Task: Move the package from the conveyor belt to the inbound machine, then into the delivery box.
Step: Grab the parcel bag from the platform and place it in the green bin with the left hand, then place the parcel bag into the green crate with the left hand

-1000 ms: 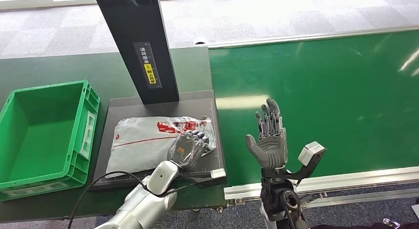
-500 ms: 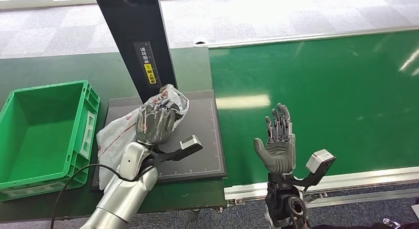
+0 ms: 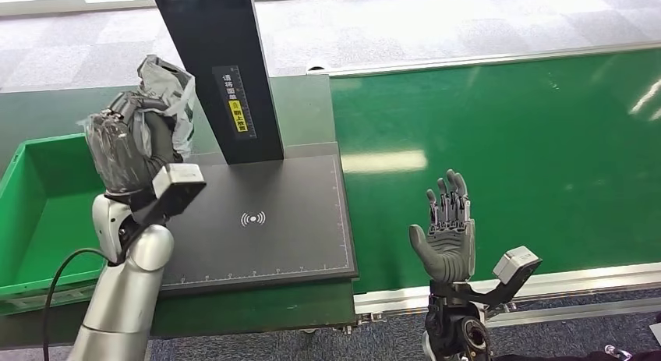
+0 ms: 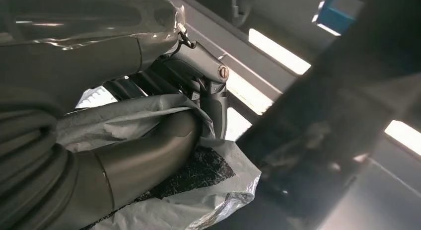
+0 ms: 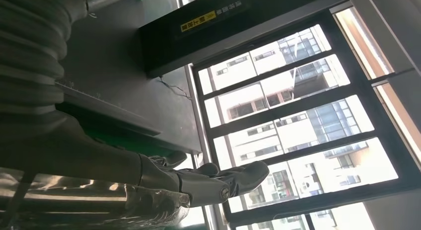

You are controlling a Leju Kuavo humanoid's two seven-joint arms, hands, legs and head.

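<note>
My left hand (image 3: 129, 146) is raised high above the table and grips the grey plastic package (image 3: 167, 84), which is crumpled and sticks up from the fingers. In the left wrist view the package (image 4: 149, 115) is bunched between the thumb and the dark fingers. The hand hangs over the gap between the green delivery box (image 3: 39, 213) and the black scanner plate of the inbound machine (image 3: 257, 221), whose surface is bare. My right hand (image 3: 446, 236) stands upright with fingers apart at the near edge of the green conveyor belt (image 3: 507, 143), holding nothing.
The inbound machine's black upright column (image 3: 214, 65) rises just right of the lifted package. The green box sits at the far left of the dark table (image 3: 304, 104). A metal rail (image 3: 546, 283) edges the belt's near side. Grey carpet lies beyond.
My left hand has lifted the package off the scanner plate and carried it up and to the left, towards the green box. The right hand has sunk slightly and drifted right.
</note>
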